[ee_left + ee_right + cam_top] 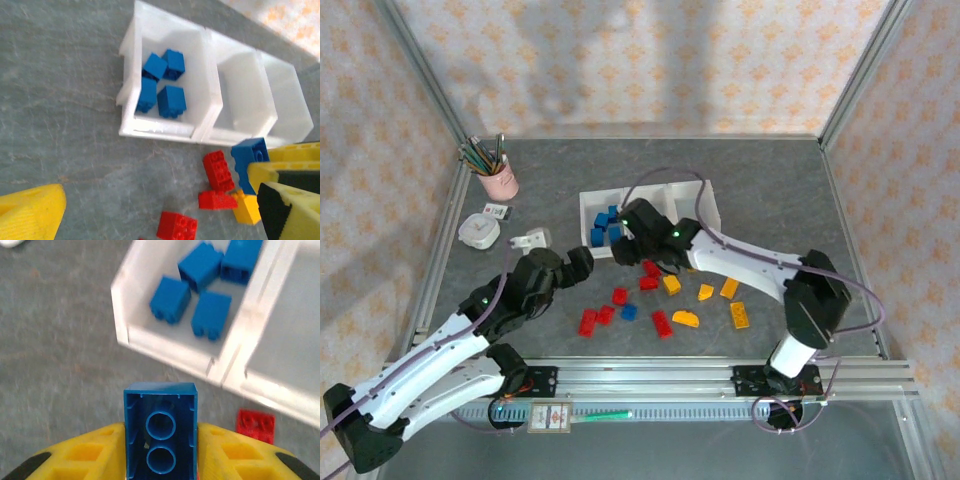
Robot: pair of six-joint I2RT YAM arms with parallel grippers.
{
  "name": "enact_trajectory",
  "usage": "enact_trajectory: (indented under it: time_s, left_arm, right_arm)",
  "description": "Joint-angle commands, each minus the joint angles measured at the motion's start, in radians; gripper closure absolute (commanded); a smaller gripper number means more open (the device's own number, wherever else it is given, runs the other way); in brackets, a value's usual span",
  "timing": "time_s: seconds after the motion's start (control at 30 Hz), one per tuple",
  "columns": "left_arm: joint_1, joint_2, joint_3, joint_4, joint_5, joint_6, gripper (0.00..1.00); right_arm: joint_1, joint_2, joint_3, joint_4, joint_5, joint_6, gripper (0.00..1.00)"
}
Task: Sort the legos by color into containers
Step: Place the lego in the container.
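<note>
My right gripper (161, 440) is shut on a blue brick (161, 432), studs-down side toward the camera, just short of the left bin's near wall (165, 352). That brick (250, 159) also shows in the left wrist view, beside the row of three white bins (131, 85). The left bin (590, 205) holds several blue bricks (165, 82); the other two look empty. My left gripper (161, 200) stands open over the mat, with red bricks (176, 226) below it. In the top view the left gripper (580, 262) hovers left of the loose red (587, 322), blue (629, 312) and orange-yellow (739, 315) bricks.
A pink pencil cup (500, 180) stands at the back left, with a white round device (479, 231) and a small white card (529, 239) near it. Metal frame posts and patterned walls enclose the grey mat. A rail (720, 372) runs along the near edge.
</note>
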Motion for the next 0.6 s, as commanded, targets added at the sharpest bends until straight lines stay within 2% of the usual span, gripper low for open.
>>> enact_trajectory:
  time_s: [0.0,0.2,0.4,0.47,0.57]
  left_arm:
    - [0.056,0.030,0.049,-0.005,-0.017,0.066,0.01]
    - [0.134,0.062,0.053,0.058,0.017,0.072,0.01]
    - [0.164,0.061,0.025,0.108,0.059,0.055,0.01]
    - [0.167,0.062,0.029,0.105,0.070,0.052,0.01]
    - [0.169,0.060,0.040,0.090,0.069,0.054,0.01]
  right_arm:
    - [-0.011,0.123,0.117,0.007,0.034,-0.026,0.62]
    - [-0.056,0.363,0.407,-0.039,0.047,-0.039,0.60]
    - [-0.073,0.525,0.599,-0.051,0.151,-0.065,0.59]
    - [-0.075,0.558,0.677,-0.093,0.170,-0.064,0.59]
    - [-0.075,0.523,0.679,-0.078,0.130,-0.075,0.54]
